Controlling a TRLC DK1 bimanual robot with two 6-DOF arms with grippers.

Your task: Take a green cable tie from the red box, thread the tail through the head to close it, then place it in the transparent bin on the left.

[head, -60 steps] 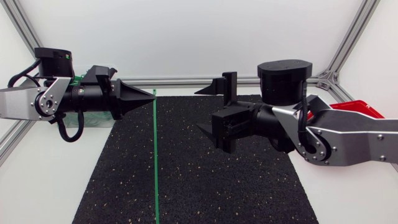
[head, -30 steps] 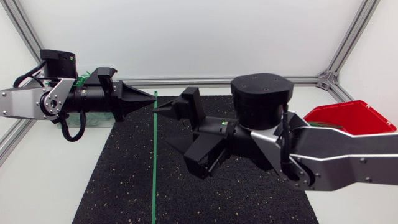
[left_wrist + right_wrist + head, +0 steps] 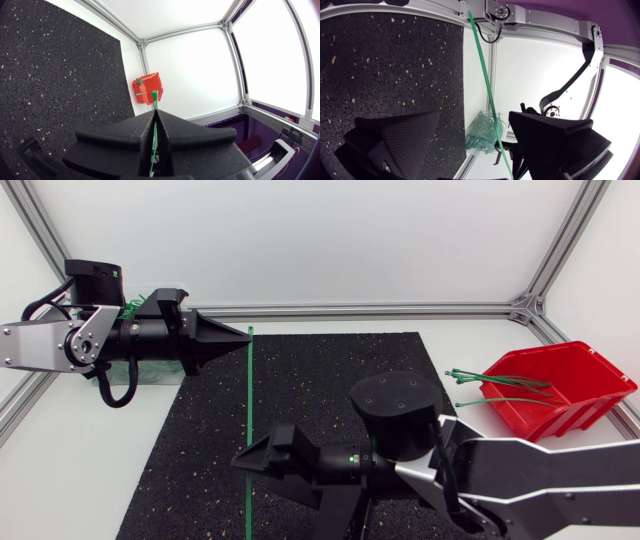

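Since half a second ago my right arm has swung away from the left gripper's tip to the near part of the mat, uncovering the red box [image 3: 560, 392]; the left arm has not shifted.

I see open mat [image 3: 330, 390] between the two arms, and a white table strip [image 3: 80, 470] on either side of it, out to the aluminium rails [image 3: 380, 310]. The mat is black, grainy rubber flecked with pale specks.

My left gripper [image 3: 240, 333] has its matte wedge fingers closed to a point on the head end of the green cable tie [image 3: 247, 430]. The tie is a thin, flat, straight strip running from that tip over the mat toward the near edge.

My right gripper [image 3: 275, 480] is at the tie's lower stretch with its jaws apart. In the right wrist view the strip passes between the ribbed fingers [image 3: 400, 142], clear of both.

More green ties [image 3: 500, 380] stick out of the glossy red box at the right. The transparent bin [image 3: 155, 373] sits at the left, partly behind my left arm, with a tangle of green ties in it.
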